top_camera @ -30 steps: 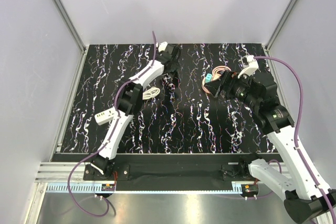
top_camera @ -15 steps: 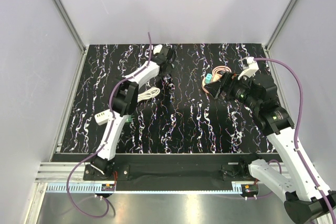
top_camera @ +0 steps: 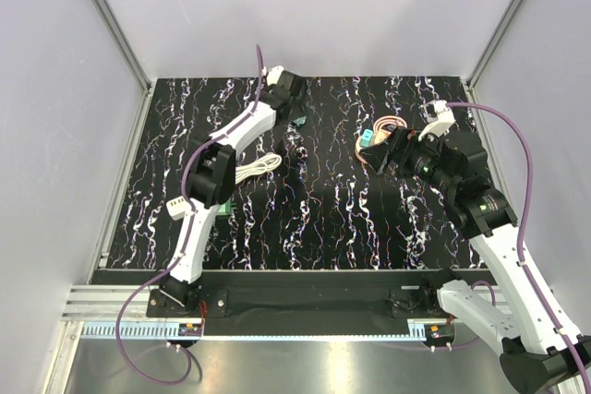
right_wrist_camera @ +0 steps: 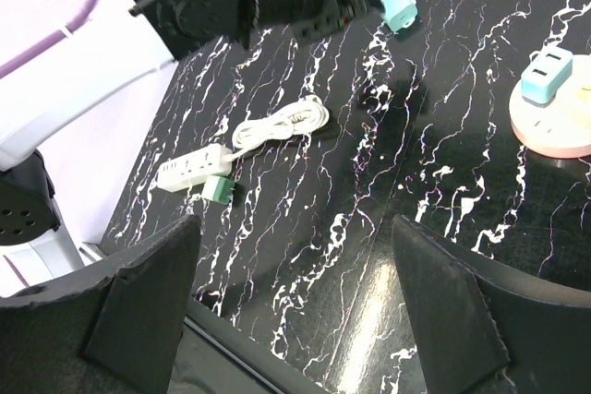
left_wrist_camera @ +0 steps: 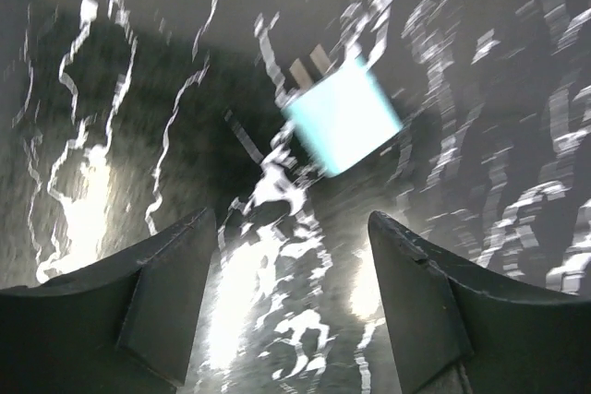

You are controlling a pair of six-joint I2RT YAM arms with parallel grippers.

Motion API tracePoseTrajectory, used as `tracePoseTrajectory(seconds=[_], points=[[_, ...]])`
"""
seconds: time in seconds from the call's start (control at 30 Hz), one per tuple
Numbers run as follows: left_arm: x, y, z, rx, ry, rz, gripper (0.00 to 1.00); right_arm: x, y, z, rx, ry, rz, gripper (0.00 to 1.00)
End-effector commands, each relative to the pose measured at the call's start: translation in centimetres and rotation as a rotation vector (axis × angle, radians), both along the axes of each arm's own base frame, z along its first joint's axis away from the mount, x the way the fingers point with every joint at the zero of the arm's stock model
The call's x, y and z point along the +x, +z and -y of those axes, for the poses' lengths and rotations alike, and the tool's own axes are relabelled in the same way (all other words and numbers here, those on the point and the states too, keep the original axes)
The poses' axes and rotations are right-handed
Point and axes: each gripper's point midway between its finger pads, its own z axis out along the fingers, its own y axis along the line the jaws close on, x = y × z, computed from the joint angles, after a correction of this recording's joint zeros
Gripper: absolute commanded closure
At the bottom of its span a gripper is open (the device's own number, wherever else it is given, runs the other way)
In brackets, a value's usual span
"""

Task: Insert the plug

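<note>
Room is widest across the middle and near half of the black marbled desk (top_camera: pixel 323 219), where the surface lies bare. Pale walls (top_camera: pixel 55 89) close its left, far and right edges.

The plug (left_wrist_camera: pixel 343 126) lies on the desk close to the far edge, a little left of that edge's middle, with its prongs pointing away from the left wrist camera. The left gripper (left_wrist_camera: pixel 291 306) hangs just short of it, fingers spread apart and holding nothing. The plug sits beyond the fingertips, roughly in line with the gap.

The right gripper (right_wrist_camera: pixel 295 320) is spread wide and empty over the right half, nearer the far-right corner. Just beside it stands a round pale-pink base (right_wrist_camera: pixel 565 133) carrying a teal-and-white adapter (right_wrist_camera: pixel 547 76).

Toward the left edge lies a white power strip (right_wrist_camera: pixel 189 170), with a bright green cube (right_wrist_camera: pixel 219 191) just beside its near side. A coiled white cable (right_wrist_camera: pixel 282 125) lies between the strip and the plug. In the top view the left arm (top_camera: pixel 208 182) crosses above the strip and hides most of it.
</note>
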Motion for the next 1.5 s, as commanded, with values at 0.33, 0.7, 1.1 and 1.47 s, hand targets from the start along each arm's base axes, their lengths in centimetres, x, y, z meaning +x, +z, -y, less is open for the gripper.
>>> tracePoseTrajectory(seconds=[0.33,0.7,1.1,1.47], points=[[5.9,-1.0,2.0,-0.176,0.027,0.07,0.28,-0.1,2.1,-0.8,0.022,0.043,0.061,0.1],[5.4,-4.2,3.6,-0.245,-0.017,-0.006,0.39,0.2,1.6,-0.8,0.01,0.044,0.053,0.1],[1.5,-4.7,4.0,-0.149,-0.144,-0.065,0.49,-0.5,2.1,-0.6,0.025,0.042,0.069,0.09],[-7.1,-1.7,6.0,0.0,-0.344,-0.101,0.57,-1.7,1.1,-0.3,0.036,0.039,0.012,0.11]])
